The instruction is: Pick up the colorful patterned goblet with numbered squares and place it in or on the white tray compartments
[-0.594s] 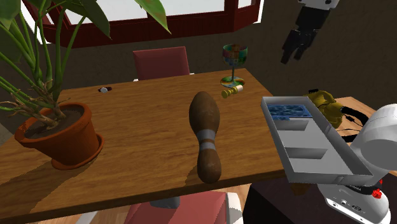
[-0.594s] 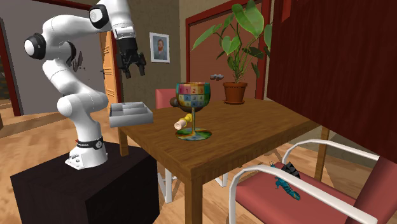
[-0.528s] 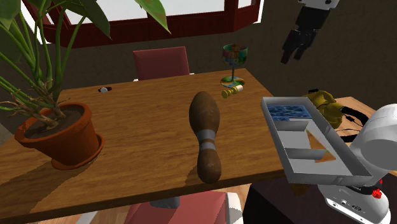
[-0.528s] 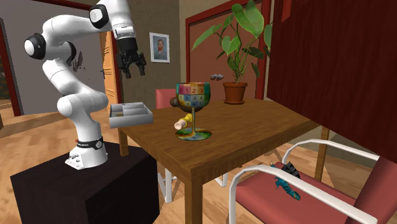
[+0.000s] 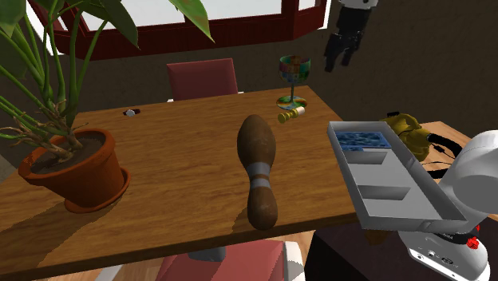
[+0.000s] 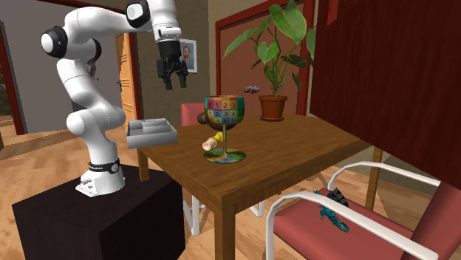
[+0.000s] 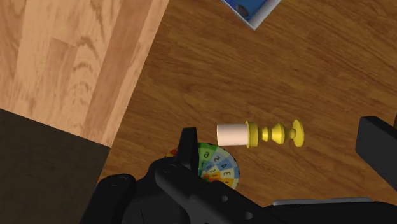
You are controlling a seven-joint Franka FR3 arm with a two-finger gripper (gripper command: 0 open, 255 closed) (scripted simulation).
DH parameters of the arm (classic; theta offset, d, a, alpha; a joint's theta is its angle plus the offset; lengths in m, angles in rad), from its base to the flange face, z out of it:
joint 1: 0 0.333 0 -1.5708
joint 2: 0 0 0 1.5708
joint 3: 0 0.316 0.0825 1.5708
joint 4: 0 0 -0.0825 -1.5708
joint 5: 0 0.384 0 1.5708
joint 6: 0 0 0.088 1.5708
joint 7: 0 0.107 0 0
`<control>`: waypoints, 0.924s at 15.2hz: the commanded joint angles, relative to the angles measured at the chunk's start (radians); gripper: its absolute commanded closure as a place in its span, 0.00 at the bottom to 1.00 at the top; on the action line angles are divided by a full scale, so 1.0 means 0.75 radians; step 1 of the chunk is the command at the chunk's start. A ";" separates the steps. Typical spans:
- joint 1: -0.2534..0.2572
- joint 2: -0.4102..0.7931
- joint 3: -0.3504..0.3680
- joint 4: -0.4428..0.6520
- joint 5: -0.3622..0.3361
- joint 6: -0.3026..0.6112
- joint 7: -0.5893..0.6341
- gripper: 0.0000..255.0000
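- Goblet stands upright at the table corner, stem vertical, with a yellow peg lying beside its foot.
- My gripper hovers above it, off to the second exterior view's left (well apart).
- Fingers spread, empty; from the wrist, the cup lies beside one finger, not between them.

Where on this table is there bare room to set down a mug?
Bare tabletop lies between the plant pot and the brown pin, and between that pin and the tray. The far corner holds the goblet and yellow peg.
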 commanded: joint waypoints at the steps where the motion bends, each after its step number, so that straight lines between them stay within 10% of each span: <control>1: 0.001 0.117 -0.006 0.098 -0.017 0.004 -0.024 0.00; 14: 0.013 0.935 0.003 1.014 -0.105 -0.184 -0.115 0.00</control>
